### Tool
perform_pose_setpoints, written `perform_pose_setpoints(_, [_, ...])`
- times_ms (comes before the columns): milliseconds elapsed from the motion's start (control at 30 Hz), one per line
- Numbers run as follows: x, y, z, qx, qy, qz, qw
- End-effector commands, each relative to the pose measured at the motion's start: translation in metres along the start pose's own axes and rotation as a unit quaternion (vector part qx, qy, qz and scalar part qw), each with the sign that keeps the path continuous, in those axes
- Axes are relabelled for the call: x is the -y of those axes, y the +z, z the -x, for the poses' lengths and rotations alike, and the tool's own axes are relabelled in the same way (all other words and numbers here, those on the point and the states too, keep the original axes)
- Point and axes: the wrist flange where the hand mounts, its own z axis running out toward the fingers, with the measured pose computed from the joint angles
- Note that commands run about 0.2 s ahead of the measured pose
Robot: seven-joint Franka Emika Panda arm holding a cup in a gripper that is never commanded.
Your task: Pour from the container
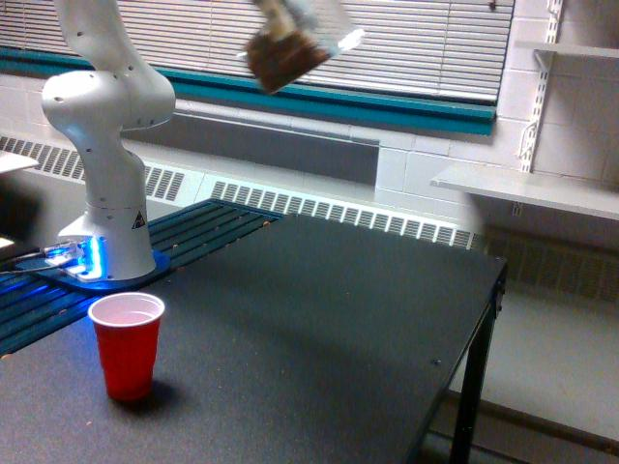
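Your clear container [295, 48] hangs tilted high above the table, near the top edge of the exterior view.

You can see brown crumbly pieces gathered at its lower end. It sits well above and toward the exterior view's right of the red cup [127, 344], which stands upright on the dark table [319, 329] near the arm's white base [111, 208]. The gripper itself is out of frame, so you cannot tell its state.

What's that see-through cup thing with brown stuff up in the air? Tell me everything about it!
The container is a clear plastic cup, blurred, with dark brown crumbly stuff bunched at its lower-left end. It hangs tilted near the picture's top, in front of the window blinds, high above the black table. What holds it cannot be seen. Nothing is spilling out.
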Motion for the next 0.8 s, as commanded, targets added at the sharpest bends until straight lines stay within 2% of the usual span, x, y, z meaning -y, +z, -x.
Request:
perform_pose_setpoints(33, [-0.043,-0.007,0.018,0.009,-0.04,0.011,0.9991])
perform_pose_setpoints(400, [-0.095,-0.014,0.058,0.031,-0.03,0.033,0.9985])
perform_pose_setpoints(800, [-0.128,-0.015,0.095,0.053,-0.037,0.054,0.9965])
